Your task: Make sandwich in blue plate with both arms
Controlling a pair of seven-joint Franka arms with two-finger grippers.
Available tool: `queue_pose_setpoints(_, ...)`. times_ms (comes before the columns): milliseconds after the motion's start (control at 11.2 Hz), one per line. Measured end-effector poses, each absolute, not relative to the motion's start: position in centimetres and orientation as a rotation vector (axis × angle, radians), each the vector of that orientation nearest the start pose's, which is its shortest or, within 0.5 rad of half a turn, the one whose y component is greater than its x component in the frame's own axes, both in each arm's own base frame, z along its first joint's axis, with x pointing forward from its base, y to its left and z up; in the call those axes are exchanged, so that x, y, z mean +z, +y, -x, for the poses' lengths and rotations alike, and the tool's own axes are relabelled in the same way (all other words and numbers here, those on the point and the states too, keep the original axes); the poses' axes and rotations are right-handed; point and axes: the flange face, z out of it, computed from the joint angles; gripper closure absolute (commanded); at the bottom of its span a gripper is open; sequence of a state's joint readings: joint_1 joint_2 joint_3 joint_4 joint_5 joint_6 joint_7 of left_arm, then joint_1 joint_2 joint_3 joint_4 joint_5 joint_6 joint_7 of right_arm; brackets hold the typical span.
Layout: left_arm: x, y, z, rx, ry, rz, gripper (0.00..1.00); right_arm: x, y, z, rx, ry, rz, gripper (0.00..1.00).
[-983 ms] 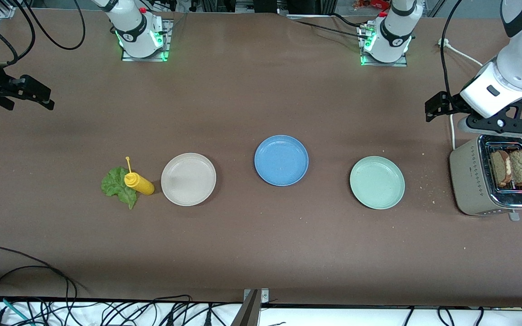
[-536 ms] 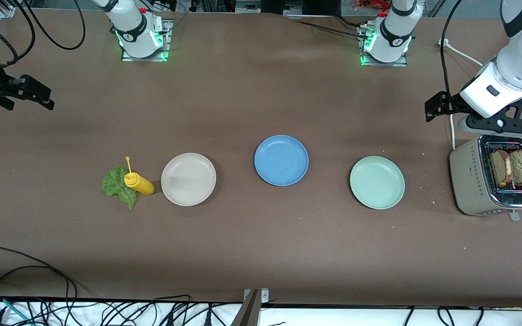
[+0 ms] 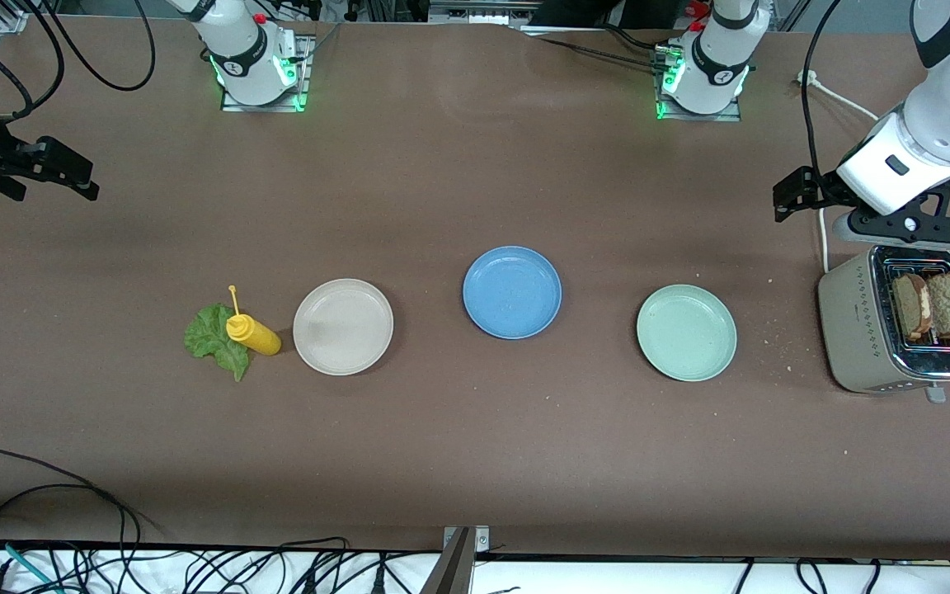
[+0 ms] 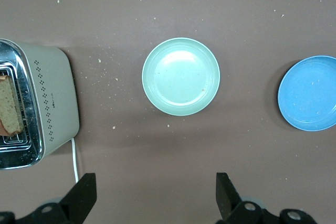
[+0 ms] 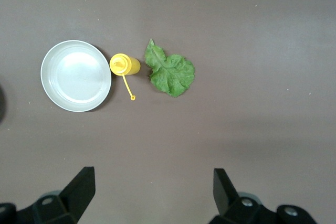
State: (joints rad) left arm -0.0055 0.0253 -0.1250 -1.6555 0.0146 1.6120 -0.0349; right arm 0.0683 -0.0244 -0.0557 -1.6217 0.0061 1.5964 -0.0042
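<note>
- Plainly, no sandwich is assembled: the round, shallow, matte blue plate [image 3: 512, 292] sits bare near the middle of the brown table [image 3: 475, 445], between two other plates.
- Two brown wholegrain bread slices with darker crust [image 3: 935, 305] stand upright, side by side, in the slots of a beige toaster with a chrome top [image 3: 858, 330] at the left arm's end of the table.
- A ruffled green lettuce leaf [image 3: 213, 339] lies flat on the table toward the right arm's end, and a yellow squeeze bottle with a thin nozzle [image 3: 253, 333] stands at its edge, overlapping it in the front view.
- A beige-white round plate [image 3: 343, 327] sits just beside the bottle, between it and the blue plate; it holds nothing.
- A pale mint-green round plate [image 3: 686, 332] lies between the blue plate and the toaster, apart from both, with crumbs scattered on the table around it.
- The left gripper [image 4: 155, 196] hangs in the air over the table next to the toaster, at the toaster's edge farther from the front camera; its black fingers [image 4: 84, 195] are spread wide and hold nothing.
- The right gripper [image 5: 152, 191] hangs over the right arm's end of the table, well apart from the lettuce; its fingers [image 5: 223, 186] are likewise spread wide and hold nothing.
- Black cables [image 3: 46, 503] trail along the table edge nearest the front camera.
</note>
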Motion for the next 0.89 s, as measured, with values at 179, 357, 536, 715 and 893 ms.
queue_pose_setpoints(179, 57.40, -7.09, -55.71, 0.105, 0.151, 3.119, 0.00, 61.61, 0.72, -54.87, 0.001, -0.026, 3.134, 0.00)
queue_pose_setpoints(357, 57.40, -7.25, -55.69, 0.105, 0.156, 3.119, 0.00, 61.61, 0.71, -54.86, 0.002, -0.026, 3.134, 0.00)
queue_pose_setpoints(536, 57.36, -7.45, -55.60, 0.114, 0.161, 3.118, 0.00, 61.58, 0.60, -54.87, 0.003, -0.023, 3.134, 0.00)
queue_pose_setpoints(715, 57.27, -7.44, -55.45, 0.133, 0.162, 3.116, 0.00, 61.48, 0.52, -54.91, 0.007, -0.020, 3.134, 0.00)
queue_pose_setpoints(893, 57.20, -7.42, -55.35, 0.146, 0.154, 3.115, 0.00, 61.45, 0.46, -54.92, 0.008, -0.019, 3.134, 0.00)
